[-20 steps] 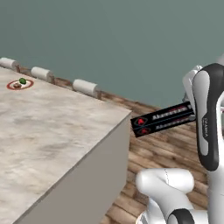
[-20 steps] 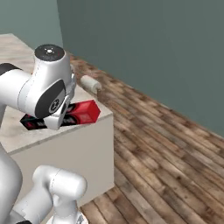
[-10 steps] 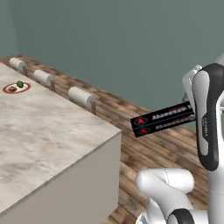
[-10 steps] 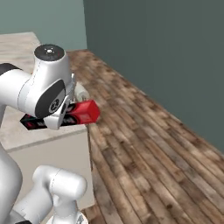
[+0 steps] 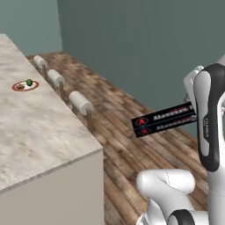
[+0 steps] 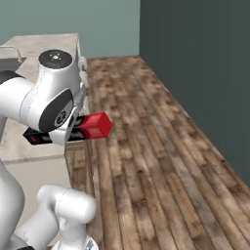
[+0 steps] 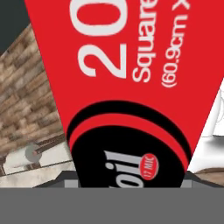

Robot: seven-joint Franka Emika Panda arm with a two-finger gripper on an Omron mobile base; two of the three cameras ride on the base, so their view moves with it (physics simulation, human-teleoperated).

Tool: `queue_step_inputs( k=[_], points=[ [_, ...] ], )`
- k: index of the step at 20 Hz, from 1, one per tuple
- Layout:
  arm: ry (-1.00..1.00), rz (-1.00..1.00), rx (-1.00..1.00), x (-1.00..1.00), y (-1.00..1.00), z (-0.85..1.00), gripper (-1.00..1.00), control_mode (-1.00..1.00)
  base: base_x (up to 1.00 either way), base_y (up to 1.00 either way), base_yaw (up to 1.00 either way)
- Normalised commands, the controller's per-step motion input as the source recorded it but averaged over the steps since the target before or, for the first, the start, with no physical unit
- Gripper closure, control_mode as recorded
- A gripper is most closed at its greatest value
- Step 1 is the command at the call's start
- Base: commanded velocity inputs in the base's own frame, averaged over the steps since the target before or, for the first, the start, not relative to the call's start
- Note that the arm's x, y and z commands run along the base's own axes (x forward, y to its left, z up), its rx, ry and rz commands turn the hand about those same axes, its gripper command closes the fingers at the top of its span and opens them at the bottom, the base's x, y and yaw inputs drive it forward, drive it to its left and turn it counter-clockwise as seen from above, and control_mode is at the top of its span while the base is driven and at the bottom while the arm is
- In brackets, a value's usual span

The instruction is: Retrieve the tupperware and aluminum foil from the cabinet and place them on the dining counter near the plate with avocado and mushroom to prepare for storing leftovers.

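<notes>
The aluminum foil (image 5: 163,121), a long black box with one red end, hangs level in the air over the wooden floor, right of the dining counter (image 5: 39,132). My gripper (image 7: 127,178) is shut on it; in the hand view the aluminum foil (image 7: 127,87) rises red and black between the fingertips. The box's red end (image 6: 96,125) juts out past my arm in the right base view. Far back on the counter sits the plate (image 5: 36,85) with the green avocado (image 5: 29,81) and the brown mushroom (image 5: 19,86). The tupperware and the cabinet are out of view.
Three white-seated stools (image 5: 80,102) line the counter's right edge. Wooden plank floor (image 6: 161,161) stretches to a dark teal wall (image 5: 145,39). The counter's near corner (image 5: 99,151) stands left of my base.
Both base views have swung as the base turned: the counter's near corner slid left. The foil box stays in the same grip, with the arm's pose unchanged.
</notes>
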Motion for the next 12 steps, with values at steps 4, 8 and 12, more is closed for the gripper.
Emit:
queue_step_inputs(
  k=[4, 8, 12],
  points=[
    [0.0, 0.0, 0.0, 0.0, 0.0, 0.0, 1.0, 1.0, 0.49, -0.71, 0.59],
    [0.0, 0.0, 0.0, 0.0, 0.0, 0.0, 1.0, 1.0, 0.56, -0.64, 0.61],
    [0.0, 0.0, 0.0, 0.0, 0.0, 0.0, 1.0, 1.0, 0.59, -0.69, 0.6]
  ],
)
